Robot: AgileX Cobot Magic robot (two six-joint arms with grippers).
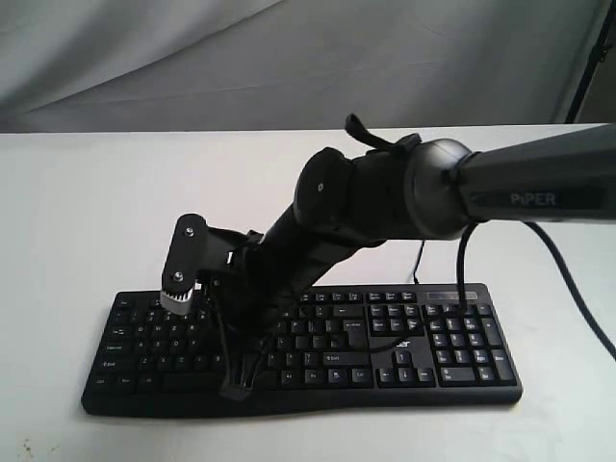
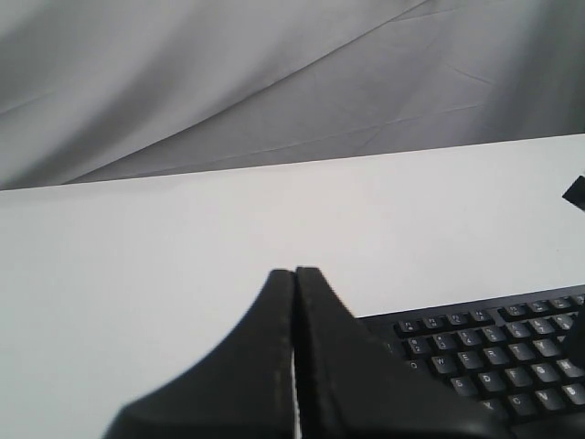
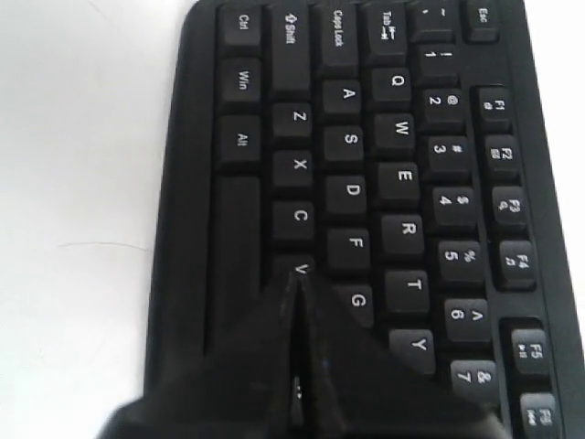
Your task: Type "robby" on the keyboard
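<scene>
The black keyboard (image 1: 452,337) lies on the white table, near its front edge. My right arm reaches across it from the right. My right gripper (image 1: 234,390) points down at the lower key rows left of the middle. In the right wrist view the right gripper (image 3: 297,277) is shut with nothing held, its tips at the V key (image 3: 300,267); whether they touch it I cannot tell. My left gripper (image 2: 294,272) is shut and empty, above bare table beyond the keyboard (image 2: 494,352) corner. It does not show in the exterior view.
A white table (image 1: 87,202) carries everything, with a grey cloth backdrop (image 1: 192,58) behind it. A thin black cable (image 1: 420,260) runs back from the keyboard's far edge. The right arm's own cable (image 1: 577,289) hangs at the right.
</scene>
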